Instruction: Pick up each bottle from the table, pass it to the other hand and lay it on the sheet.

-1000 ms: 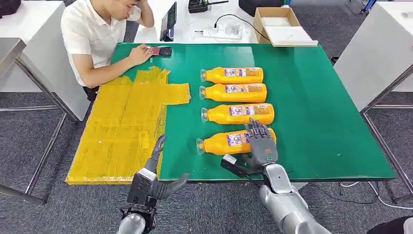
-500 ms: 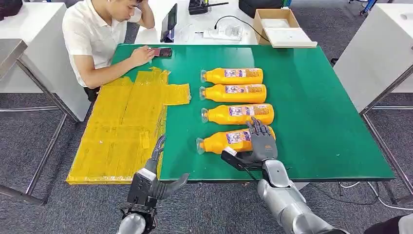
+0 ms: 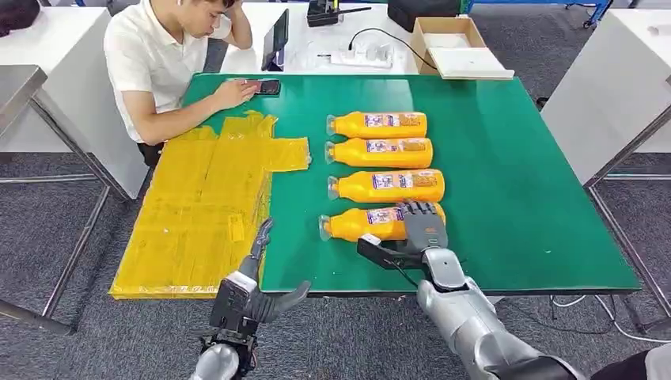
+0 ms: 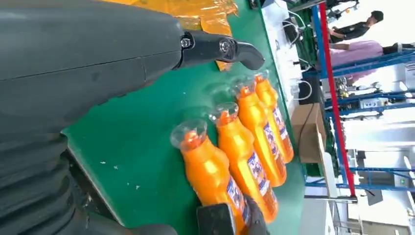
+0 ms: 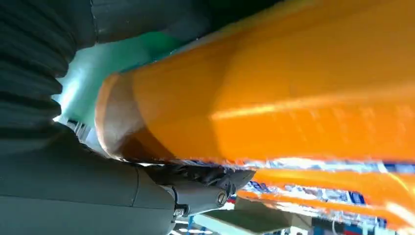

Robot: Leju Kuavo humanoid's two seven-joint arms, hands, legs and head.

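Head view: the green counter [image 3: 522,174] carries a yellow sheet [image 3: 198,214] on its left side and four orange bottles in a row beside it. The right hand [image 3: 415,237] lies over the nearest bottle [image 3: 360,224], fingers draped across it, thumb apart; whether it grips, I cannot tell. The left hand [image 3: 257,281] hangs released at the counter's near edge

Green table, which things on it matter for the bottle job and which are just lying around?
For the job: four orange plastic juice bottles, nearest one under the right hand; crinkled yellow plastic sheet; left hand.
Lying about: black smartphone.
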